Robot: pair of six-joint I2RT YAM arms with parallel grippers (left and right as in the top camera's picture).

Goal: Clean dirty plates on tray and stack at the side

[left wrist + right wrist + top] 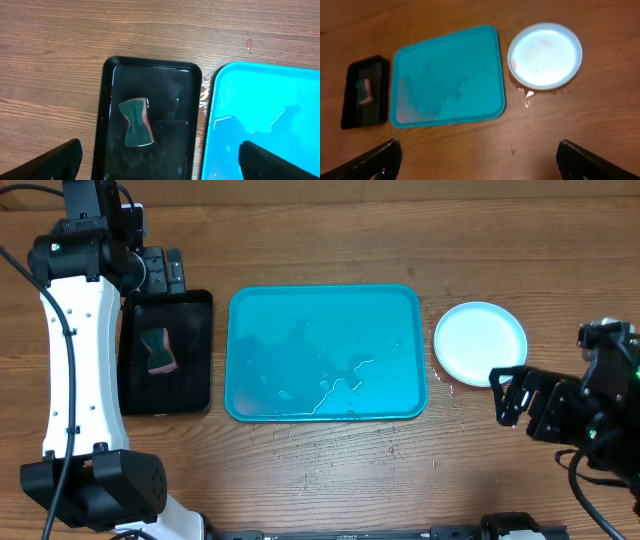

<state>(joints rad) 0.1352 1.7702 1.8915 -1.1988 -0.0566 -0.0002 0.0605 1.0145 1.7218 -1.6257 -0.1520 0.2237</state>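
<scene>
Tray (325,305): teal, streaked with water. Plate (480,343): pale, round, just right of tray, not touching it; whether others lie beneath cannot be told. Black tray (195,330): just left of tray, holding sponge (158,351). Left gripper (160,146): left of tray, fingers spread, empty. Right gripper (510,395): right of tray, fingers spread, empty.

The teal tray (300,310) lay mid-table, streaked with water. Just beside it at 3 o'clock sat a white plate (480,343). At the tray's 9 o'clock, a black tray (195,320) held a sponge (159,351). The right gripper (505,395) hung at the plate's 5 o'clock.
</scene>
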